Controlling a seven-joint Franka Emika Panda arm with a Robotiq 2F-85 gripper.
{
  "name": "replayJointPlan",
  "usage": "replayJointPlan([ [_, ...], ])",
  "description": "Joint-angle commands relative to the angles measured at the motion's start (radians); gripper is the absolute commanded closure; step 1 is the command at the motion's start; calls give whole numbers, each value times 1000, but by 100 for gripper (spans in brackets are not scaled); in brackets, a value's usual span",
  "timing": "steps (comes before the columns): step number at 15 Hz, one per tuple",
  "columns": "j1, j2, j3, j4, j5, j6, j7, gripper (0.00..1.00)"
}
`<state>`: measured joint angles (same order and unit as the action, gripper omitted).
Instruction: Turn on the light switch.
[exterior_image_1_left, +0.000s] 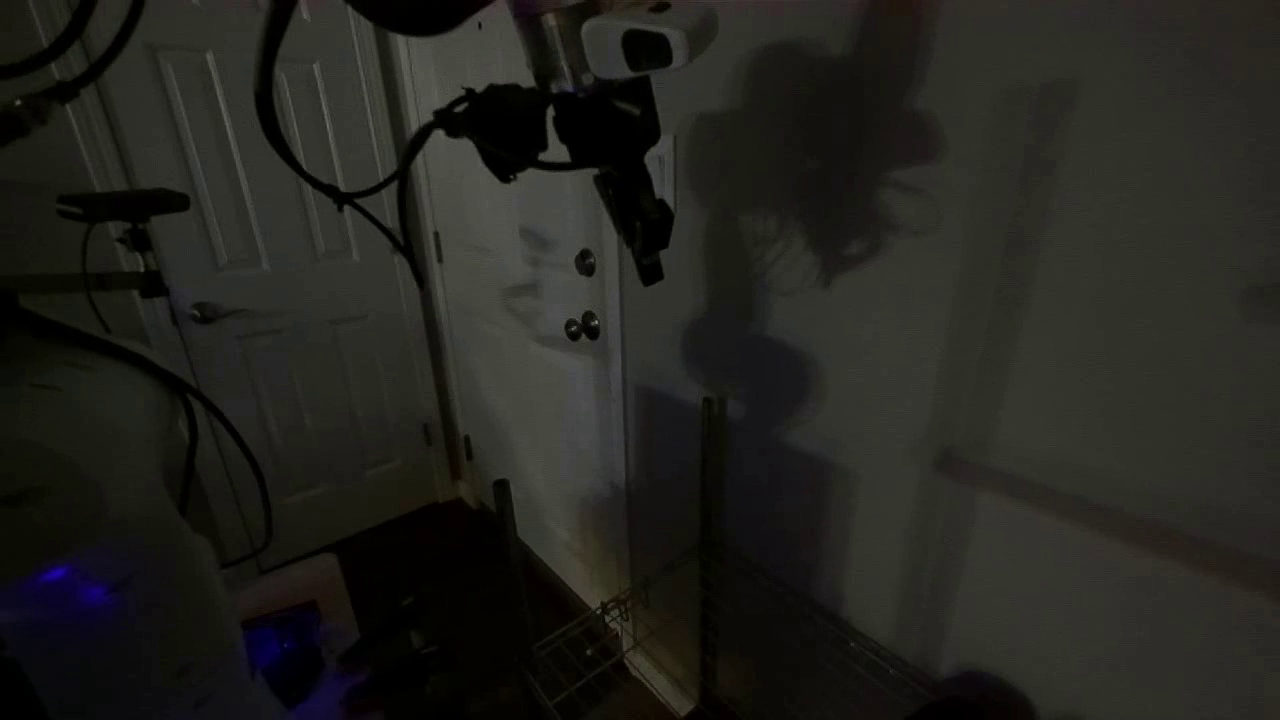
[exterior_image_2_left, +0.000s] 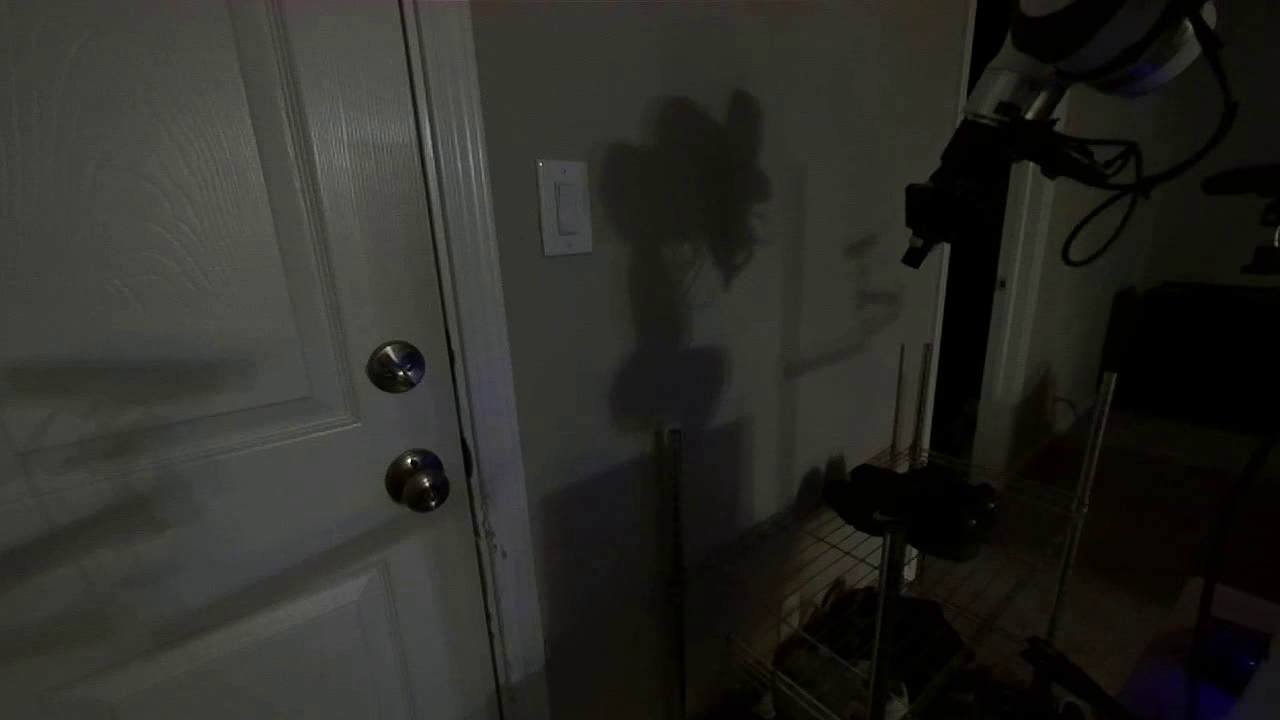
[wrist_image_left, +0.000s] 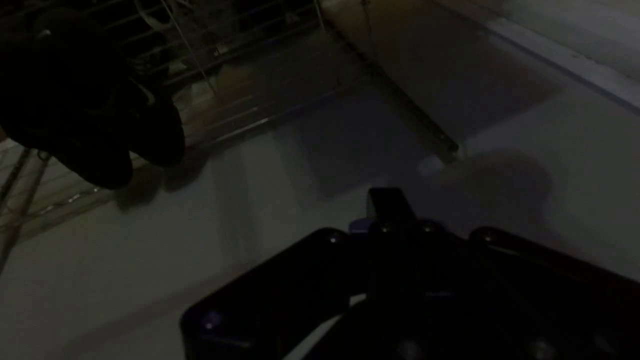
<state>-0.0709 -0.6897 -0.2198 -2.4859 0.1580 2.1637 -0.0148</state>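
The switch (exterior_image_2_left: 565, 207) is on the wall (exterior_image_2_left: 545, 90), just beside the door frame (exterior_image_2_left: 478, 300). The gripper (exterior_image_2_left: 914, 252), its fingers (wrist_image_left: 392, 205) clenched on nothing, hangs well apart from the switch. The approach seems in hand; next, the fingers must cross over and press it
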Motion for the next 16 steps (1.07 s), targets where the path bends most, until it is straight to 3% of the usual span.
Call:
replayJointPlan([
  [1, 45, 72, 12, 32, 69, 150, -45, 99],
  [5, 109, 127, 16, 68, 100, 261, -61, 99],
  [16, 280, 87, 27, 58, 173, 305, -293, 98],
])
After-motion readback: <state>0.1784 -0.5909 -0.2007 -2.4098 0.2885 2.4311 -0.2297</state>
